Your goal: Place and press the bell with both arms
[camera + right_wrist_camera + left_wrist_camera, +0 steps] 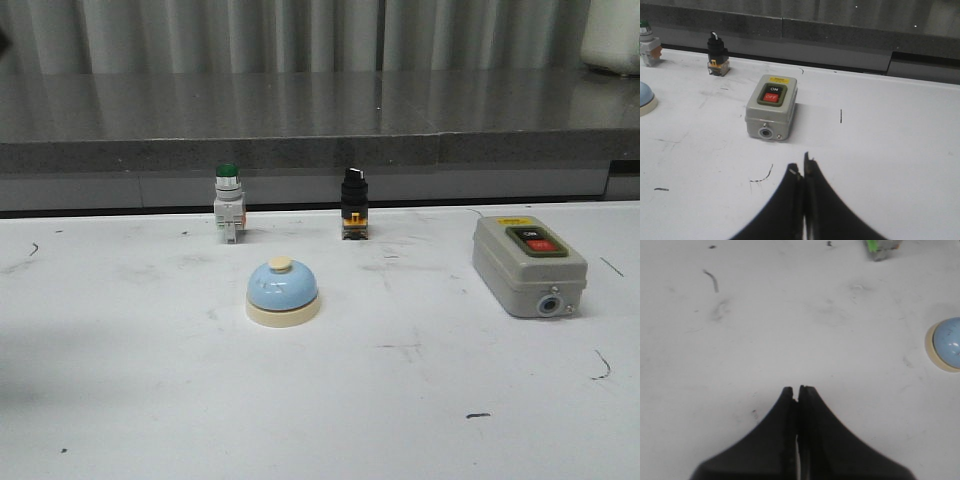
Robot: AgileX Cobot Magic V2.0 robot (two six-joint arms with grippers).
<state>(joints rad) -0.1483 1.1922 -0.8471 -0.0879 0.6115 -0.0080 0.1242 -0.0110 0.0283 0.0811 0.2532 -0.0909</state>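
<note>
Front view: glossy blue domed bell (283,291) on scuffed white table (150,400); both black end effectors closed, empty.

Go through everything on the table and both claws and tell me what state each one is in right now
Light-blue dome call bell with cream base: upright on the white table, untouched.
Green-capped push button: standing upright, untouched.
Black selector switch with yellow base: standing upright.
Grey switch box with ON and OFF buttons: lying flat, buttons up, nothing pressing them.
Left claw: shut, empty.
Right claw: shut, empty.
</note>
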